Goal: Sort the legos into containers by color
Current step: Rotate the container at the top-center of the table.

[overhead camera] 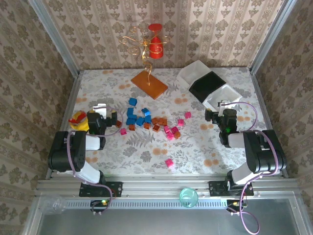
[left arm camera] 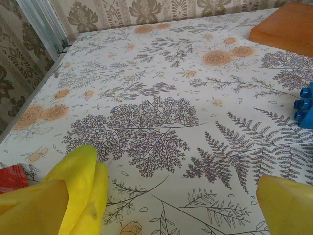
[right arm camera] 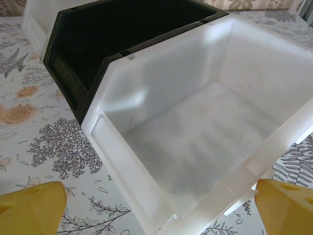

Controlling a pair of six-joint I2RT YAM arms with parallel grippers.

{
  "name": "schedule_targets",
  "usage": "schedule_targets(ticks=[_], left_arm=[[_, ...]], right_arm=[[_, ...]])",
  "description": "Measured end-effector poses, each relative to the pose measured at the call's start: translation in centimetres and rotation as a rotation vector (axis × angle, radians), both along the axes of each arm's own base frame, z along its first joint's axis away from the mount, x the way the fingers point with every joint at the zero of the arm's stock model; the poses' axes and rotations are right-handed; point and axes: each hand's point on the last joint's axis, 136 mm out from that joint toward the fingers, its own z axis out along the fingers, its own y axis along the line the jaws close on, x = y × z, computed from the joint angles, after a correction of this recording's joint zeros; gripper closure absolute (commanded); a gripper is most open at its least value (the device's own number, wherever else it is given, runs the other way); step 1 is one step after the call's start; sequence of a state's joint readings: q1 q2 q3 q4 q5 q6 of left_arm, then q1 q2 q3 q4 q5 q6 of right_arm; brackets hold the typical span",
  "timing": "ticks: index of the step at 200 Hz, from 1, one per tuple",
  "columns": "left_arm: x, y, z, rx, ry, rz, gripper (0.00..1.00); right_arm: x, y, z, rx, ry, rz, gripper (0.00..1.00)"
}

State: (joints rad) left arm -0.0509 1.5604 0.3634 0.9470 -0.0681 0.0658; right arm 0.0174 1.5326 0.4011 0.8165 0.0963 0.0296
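The legos lie loose in the middle of the table: a blue cluster (overhead camera: 137, 116), orange-brown ones (overhead camera: 159, 122) and pink ones (overhead camera: 171, 132), with one pink block (overhead camera: 169, 163) alone nearer the front. A blue lego (left arm camera: 305, 105) shows at the right edge of the left wrist view. Three containers stand in a row at the back right: white (overhead camera: 193, 73), black (overhead camera: 208, 84), white (overhead camera: 224, 97). My left gripper (overhead camera: 105, 111) (left arm camera: 161, 210) is open over bare cloth, left of the legos. My right gripper (overhead camera: 225, 104) (right arm camera: 159, 215) is open just before the empty near white container (right arm camera: 146, 191), beside the black one (right arm camera: 73, 63).
A yellow-and-red banana toy (overhead camera: 78, 120) (left arm camera: 83, 181) lies right beside my left gripper. A flat orange board (overhead camera: 149, 84) (left arm camera: 286, 27) sits at the back centre, with a red cup (overhead camera: 155, 47) on a gold wire stand behind it. Walls close in the table on three sides.
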Motion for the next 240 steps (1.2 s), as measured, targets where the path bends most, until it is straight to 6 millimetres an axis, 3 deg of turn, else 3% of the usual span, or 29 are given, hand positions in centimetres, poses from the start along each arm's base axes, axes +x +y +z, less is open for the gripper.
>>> schedule_targets(ticks=[144,210,229,240], left_arm=[[0.0,0.0,0.0,0.0,0.0,0.0,0.0],[0.0,1.1,0.0,0.0,0.001,0.029,0.0],[-0.2,1.0,0.3,-0.001,-0.014,0.024,0.0],[-0.6,1.0,0.7,-0.001,-0.018,0.025,0.0]], right_arm=[[0.0,0.0,0.0,0.0,0.0,0.0,0.0],[0.0,0.0,0.0,-0.003,-0.001,-0.004,0.0],[-0.4,0.1,1.1,-0.024,-0.011,-0.027,0.0],[-0.8,0.2,3.1,-0.035,-0.049,-0.052,0.0]])
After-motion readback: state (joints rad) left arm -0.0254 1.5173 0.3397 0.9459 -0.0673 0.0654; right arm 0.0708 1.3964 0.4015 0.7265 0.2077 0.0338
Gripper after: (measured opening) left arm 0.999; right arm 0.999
